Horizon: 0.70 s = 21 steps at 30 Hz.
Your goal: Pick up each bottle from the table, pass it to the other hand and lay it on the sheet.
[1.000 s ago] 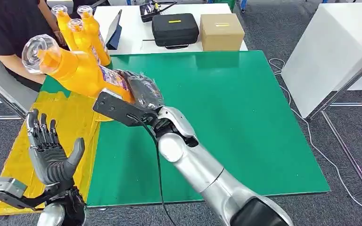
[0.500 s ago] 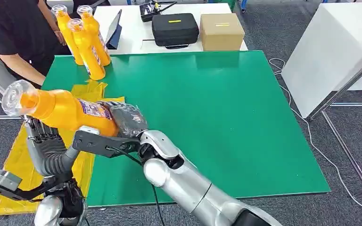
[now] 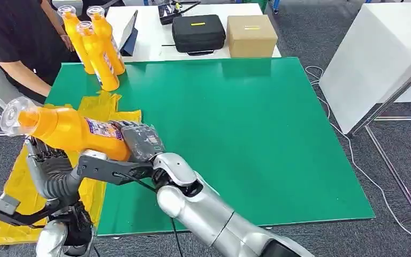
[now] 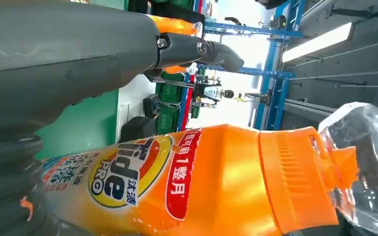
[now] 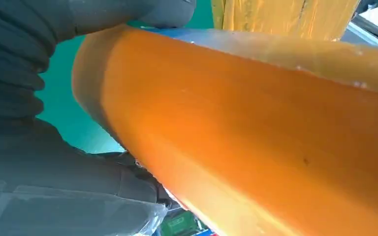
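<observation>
Since a moment ago, the held bottle point(image 3: 69, 130) has dropped slightly toward the left hand point(image 3: 51, 171), whose fingers lie spread beneath it. Right hand point(image 3: 142, 142) clamps its base above the yellow sheet point(image 3: 99, 110) at the table's point(image 3: 246, 118) left edge.

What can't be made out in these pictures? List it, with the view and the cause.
- Head view: the bottle covers the left hand, so its grip cannot be told.
- Right wrist view: the bottle is too close and cut off by the edges.
- Head view: the labels on the three standing bottles are too small to read.
</observation>
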### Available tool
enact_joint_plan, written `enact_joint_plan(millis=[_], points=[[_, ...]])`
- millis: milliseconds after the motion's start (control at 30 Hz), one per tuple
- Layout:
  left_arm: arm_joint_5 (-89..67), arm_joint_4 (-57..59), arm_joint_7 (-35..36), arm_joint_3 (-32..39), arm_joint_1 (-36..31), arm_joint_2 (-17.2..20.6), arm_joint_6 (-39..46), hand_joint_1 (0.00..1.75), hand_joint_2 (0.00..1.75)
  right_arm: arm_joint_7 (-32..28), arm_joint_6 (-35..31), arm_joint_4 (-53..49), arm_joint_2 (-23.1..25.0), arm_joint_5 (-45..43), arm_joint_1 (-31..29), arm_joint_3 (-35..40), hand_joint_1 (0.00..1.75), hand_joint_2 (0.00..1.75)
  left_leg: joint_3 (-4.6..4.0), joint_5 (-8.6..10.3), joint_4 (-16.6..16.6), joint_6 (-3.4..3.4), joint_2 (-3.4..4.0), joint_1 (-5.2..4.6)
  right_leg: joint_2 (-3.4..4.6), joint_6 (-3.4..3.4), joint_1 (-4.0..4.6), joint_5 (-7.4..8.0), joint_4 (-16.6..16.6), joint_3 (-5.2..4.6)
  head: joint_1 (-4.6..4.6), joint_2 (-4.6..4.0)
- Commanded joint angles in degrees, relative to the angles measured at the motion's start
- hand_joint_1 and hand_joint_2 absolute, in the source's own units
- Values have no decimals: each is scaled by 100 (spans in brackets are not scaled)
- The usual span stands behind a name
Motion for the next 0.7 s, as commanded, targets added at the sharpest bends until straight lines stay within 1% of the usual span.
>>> enact_joint_plan(millis=[33, 100, 333, 467, 500, 567, 667, 700], points=[[-157, 113, 109, 14, -385, 51, 14, 0, 175, 107, 220, 33, -164, 222, -110, 588, 175, 175, 10, -4, 0, -12, -10, 6, -12, -2, 5, -6, -5, 17, 2, 2], [-126, 179, 263, 28, -339, 78, -251, 0, 175, 92, 202, 133, -164, 335, -121, 611, 175, 175, 9, -2, -2, -9, -7, 3, -9, -1, 3, -4, -5, 14, 0, 2], [-124, 201, 256, 39, -330, 78, -272, 0, 175, 84, 192, 152, -164, 343, -113, 615, 175, 175, 19, -7, -3, -13, -7, 6, -9, -1, 5, -7, -10, 27, 2, 0], [22, 296, 378, 88, -383, 152, -575, 0, 175, 75, 202, 154, -164, 354, -139, 713, 175, 175, 13, -3, -5, -11, -7, 4, -9, -2, 3, -4, -8, 20, 2, 2], [24, 296, 377, 102, -389, 163, -590, 0, 175, 81, 207, 152, -164, 354, -135, 733, 175, 175, 22, -7, -4, -16, -7, 6, -10, -3, 5, -8, -10, 29, 2, 0], [76, 183, 382, 182, -372, 211, -665, 0, 175, 80, 248, 166, -164, 346, -96, 852, 175, 175, 10, -2, -5, -9, -5, 3, -6, -2, 2, -3, -6, 15, 2, 0], [96, 134, 404, 207, -356, 224, -689, 0, 175, 82, 243, 181, -164, 352, -79, 889, 175, 175, 24, -8, -6, -17, 0, 7, -2, -3, 6, -6, -11, 29, 0, 0], [96, 134, 404, 207, -356, 224, -689, 0, 175, 82, 243, 181, -164, 352, -79, 889, 175, 175, 10, -3, -3, -12, -4, 6, -6, -2, 6, -3, -7, 16, 6, 0]])
